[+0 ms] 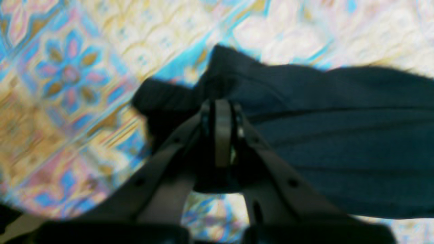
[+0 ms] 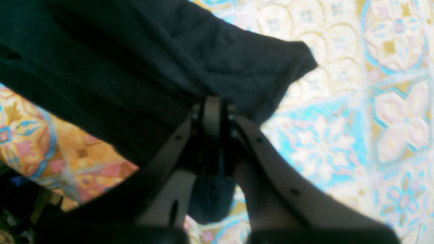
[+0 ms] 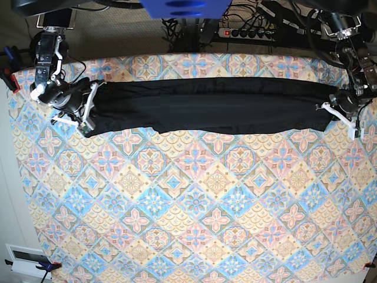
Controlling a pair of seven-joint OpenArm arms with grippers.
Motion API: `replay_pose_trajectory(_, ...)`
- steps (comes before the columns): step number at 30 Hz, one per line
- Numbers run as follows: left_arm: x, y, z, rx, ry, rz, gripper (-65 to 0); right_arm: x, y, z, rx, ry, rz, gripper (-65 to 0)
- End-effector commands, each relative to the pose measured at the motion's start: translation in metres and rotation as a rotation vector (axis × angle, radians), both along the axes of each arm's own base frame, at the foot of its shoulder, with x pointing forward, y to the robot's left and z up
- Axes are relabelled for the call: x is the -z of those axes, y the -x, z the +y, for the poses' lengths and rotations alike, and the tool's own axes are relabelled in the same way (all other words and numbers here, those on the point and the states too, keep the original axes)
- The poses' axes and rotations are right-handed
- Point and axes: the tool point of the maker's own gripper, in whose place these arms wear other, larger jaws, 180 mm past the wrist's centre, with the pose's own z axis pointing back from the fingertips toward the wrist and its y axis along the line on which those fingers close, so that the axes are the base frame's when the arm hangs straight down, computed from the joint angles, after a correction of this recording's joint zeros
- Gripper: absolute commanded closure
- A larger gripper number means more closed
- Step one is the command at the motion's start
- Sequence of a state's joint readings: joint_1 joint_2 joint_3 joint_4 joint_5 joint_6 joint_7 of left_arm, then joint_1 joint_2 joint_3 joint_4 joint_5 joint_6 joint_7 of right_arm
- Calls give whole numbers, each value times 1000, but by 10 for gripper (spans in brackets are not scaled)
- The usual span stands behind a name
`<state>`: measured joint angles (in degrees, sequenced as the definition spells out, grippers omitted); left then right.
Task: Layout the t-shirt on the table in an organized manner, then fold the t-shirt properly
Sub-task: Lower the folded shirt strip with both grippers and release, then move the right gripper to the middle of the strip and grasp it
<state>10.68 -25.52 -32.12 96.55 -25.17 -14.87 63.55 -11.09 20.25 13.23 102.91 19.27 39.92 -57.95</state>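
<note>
The black t-shirt (image 3: 206, 106) is pulled out into a long narrow band across the far part of the patterned table (image 3: 194, 206). At the band's right end in the base view, my left gripper (image 3: 330, 109) is shut on the fabric. The left wrist view shows that gripper (image 1: 222, 108) pinching an edge of the t-shirt (image 1: 339, 135), which stretches away to the right. On the band's left end my right gripper (image 3: 88, 115) is shut too. Seen from the right wrist, this gripper (image 2: 212, 105) clamps the t-shirt (image 2: 118, 67), and a small bunch of cloth sits between the fingers.
A power strip (image 3: 247, 32) and cables lie behind the table's far edge. A blue part (image 3: 177, 7) hangs at top centre. Clamps hold the tablecloth at the left edge (image 3: 7, 73). A white box (image 3: 26, 257) sits by the near left corner.
</note>
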Motion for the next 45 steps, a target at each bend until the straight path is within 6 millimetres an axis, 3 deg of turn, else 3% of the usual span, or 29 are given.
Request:
replay_pose_trajectory(1,-10,-11,3,18,-37,-31,0,-9,-7,0,-15,1,-33,0)
replay_pose_trajectory(5,17,-5,-4,59,-68,68,0,-8,-6,5,-28,-1,-29,0)
replay_pose_trajectory(9,24,-8,-2,43,-51,84,-17,-9,-7,3,-25,2,-34,-1)
replay_pose_trajectory(15,26,-6,0,38,-48,97,-159,-12,-9,2,-21,1,-47,-97)
replay_pose_trajectory(18,26,-6,-2,40,-45,94,-250,-18,-12,-13,26,9,-68,-124)
replay_pose_trajectory(22,19,-10,1,15,-13,54,-269,-30,-15,-23,53,17,-104,-127)
replay_pose_trajectory(28,-19,-23,19,-115,172,-152,-259,-57,-27,-7,7,4,-210,-125)
replay_pose_trajectory(33,-45,-47,7,-107,285,-274,-259,-59,-32,45,-69,-126,-229,-127)
replay_pose_trajectory(36,-46,-69,-22,-70,351,-308,-259,-64,-38,74,-140,-159,-241,-127)
replay_pose_trajectory(41,-24,-98,-81,55,350,-231,-259,-72,-45,119,-238,-221,-262,-127)
replay_pose_trajectory(45,-10,-104,-108,122,284,-170,-259,-80,-49,156,-336,-254,-278,-127)
